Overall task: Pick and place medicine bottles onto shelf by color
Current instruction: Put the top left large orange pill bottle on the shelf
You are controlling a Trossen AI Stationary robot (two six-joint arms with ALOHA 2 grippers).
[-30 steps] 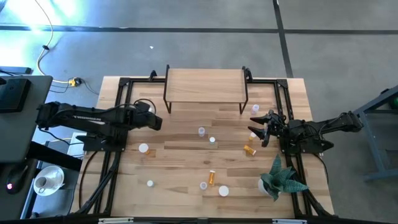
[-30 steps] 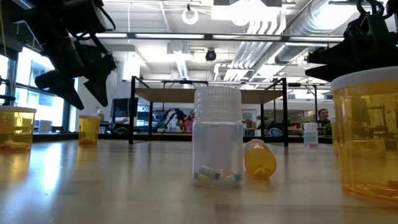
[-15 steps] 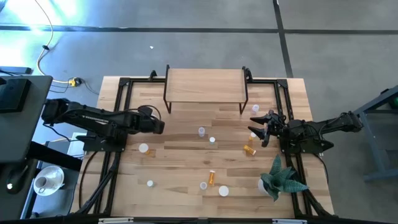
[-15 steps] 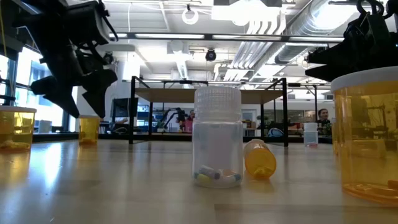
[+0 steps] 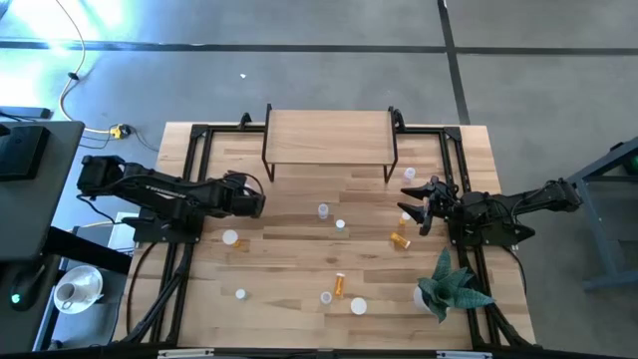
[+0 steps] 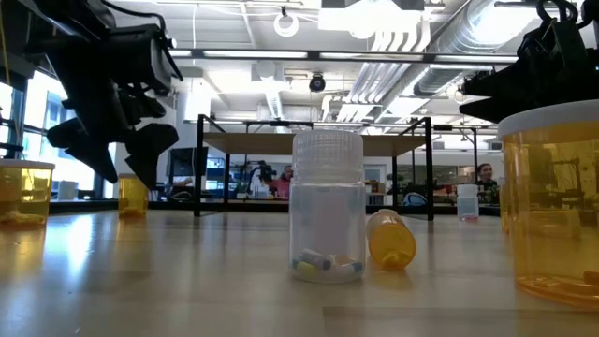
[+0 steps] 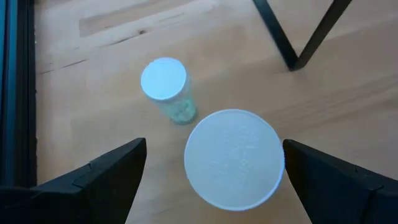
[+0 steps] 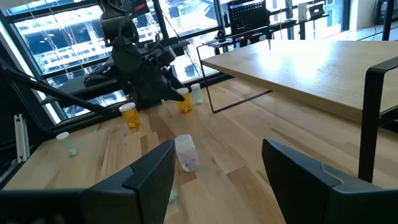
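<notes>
- The left pincer (image 5: 257, 202) has come down a little over the left half of the worktop (image 5: 299, 264) in the last second, coming a little closer to the bottles; by my reading it is lining up for its first pick.
- Its fingers stand wide apart and hold nothing. In the left wrist view a white-capped bottle (image 7: 234, 158) sits right between them, with a pale green bottle (image 7: 166, 87) just beyond.
- The right pincer (image 5: 419, 206) has not moved; it hangs near the right edge, fingers spread and empty.
- An orange bottle (image 5: 400, 240) lies just beside it, and a clear bottle (image 5: 323, 211) stands near mid-worktop.
- More bottles are scattered toward the front edge, by the green plant (image 5: 451, 286).
- The shelf (image 5: 329, 138) at the back is bare, so no sorting is done yet.
</notes>
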